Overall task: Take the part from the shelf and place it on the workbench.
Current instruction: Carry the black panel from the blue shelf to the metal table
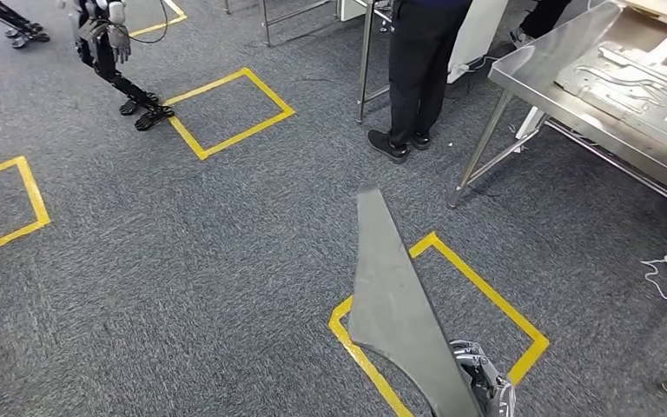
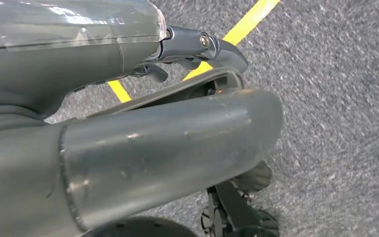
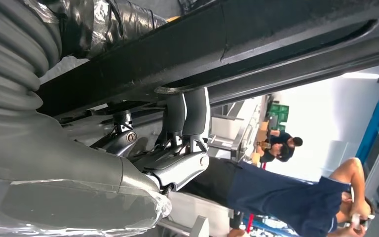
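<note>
Here the right hand [image 1: 485,382] grips the long grey part [image 1: 391,304] by its lower end, carried above the carpet, well short of the steel surface [image 1: 530,74]. Its free tip could swing and strike the surface's leg. The left hand is open and empty.

The left hand [image 2: 128,98] takes up most of the left wrist view: a thick grey thumb [image 2: 168,148] lies across the middle, and darker fingers [image 2: 202,47] reach out beyond a cover wrapped in clear film. Behind it lies grey carpet [image 2: 335,98] crossed by a yellow tape line [image 2: 249,19]; nothing shows in its grasp
</note>
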`<state>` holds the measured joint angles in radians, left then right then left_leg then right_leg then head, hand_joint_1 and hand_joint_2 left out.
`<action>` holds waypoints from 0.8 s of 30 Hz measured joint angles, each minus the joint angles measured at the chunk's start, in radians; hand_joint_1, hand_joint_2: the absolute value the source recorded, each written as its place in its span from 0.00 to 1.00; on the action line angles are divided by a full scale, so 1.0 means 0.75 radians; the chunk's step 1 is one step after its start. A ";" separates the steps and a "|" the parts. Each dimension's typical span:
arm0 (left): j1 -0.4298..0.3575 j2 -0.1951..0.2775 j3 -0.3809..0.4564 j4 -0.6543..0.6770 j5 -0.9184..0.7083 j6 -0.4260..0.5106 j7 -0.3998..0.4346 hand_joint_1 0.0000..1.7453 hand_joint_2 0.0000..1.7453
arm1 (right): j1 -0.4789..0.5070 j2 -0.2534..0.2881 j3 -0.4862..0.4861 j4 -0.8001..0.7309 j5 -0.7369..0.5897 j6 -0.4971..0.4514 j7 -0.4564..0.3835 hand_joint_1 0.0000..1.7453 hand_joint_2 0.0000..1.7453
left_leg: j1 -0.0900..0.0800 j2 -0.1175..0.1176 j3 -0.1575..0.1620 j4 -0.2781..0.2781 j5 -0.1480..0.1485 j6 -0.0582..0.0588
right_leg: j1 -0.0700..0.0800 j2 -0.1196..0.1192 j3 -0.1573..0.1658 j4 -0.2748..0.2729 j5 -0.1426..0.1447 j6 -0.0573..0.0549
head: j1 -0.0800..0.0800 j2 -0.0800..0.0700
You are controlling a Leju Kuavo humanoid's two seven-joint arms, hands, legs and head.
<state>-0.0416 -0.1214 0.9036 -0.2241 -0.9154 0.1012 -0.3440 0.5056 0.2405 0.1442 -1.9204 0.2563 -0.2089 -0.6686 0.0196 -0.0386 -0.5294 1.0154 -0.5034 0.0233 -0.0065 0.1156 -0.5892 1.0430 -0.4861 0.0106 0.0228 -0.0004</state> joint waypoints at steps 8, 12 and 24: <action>0.007 -0.004 0.001 0.000 -0.006 -0.002 0.002 0.00 0.00 | 0.001 0.000 0.002 -0.002 0.015 -0.017 0.010 1.00 1.00 | -0.007 0.145 0.018 -0.011 -0.011 0.017 | -0.007 -0.167 -0.102 0.218 -0.065 0.020 | 0.002 0.000; 0.004 -0.009 0.001 0.001 -0.008 -0.006 0.004 0.00 0.00 | 0.000 -0.001 0.004 -0.003 0.017 -0.018 0.017 1.00 1.00 | -0.012 0.195 0.041 -0.014 -0.028 -0.004 | 0.020 -0.256 0.023 -0.024 0.005 -0.017 | 0.002 0.000; 0.010 -0.008 0.001 0.001 -0.010 -0.018 0.003 0.00 0.00 | 0.001 0.000 0.014 -0.002 0.032 -0.031 0.026 1.00 1.00 | 0.007 0.024 -0.058 0.174 -0.065 -0.048 | -0.002 -0.047 0.031 -0.033 0.017 -0.044 | 0.000 0.000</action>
<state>-0.0339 -0.1275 0.9047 -0.2231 -0.9227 0.0876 -0.3414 0.5065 0.2403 0.1550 -1.9219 0.2800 -0.2324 -0.6490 0.0248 -0.0204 -0.5731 1.1456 -0.5521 -0.0127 -0.0082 0.0801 -0.5657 1.0185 -0.4731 -0.0224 0.0226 -0.0004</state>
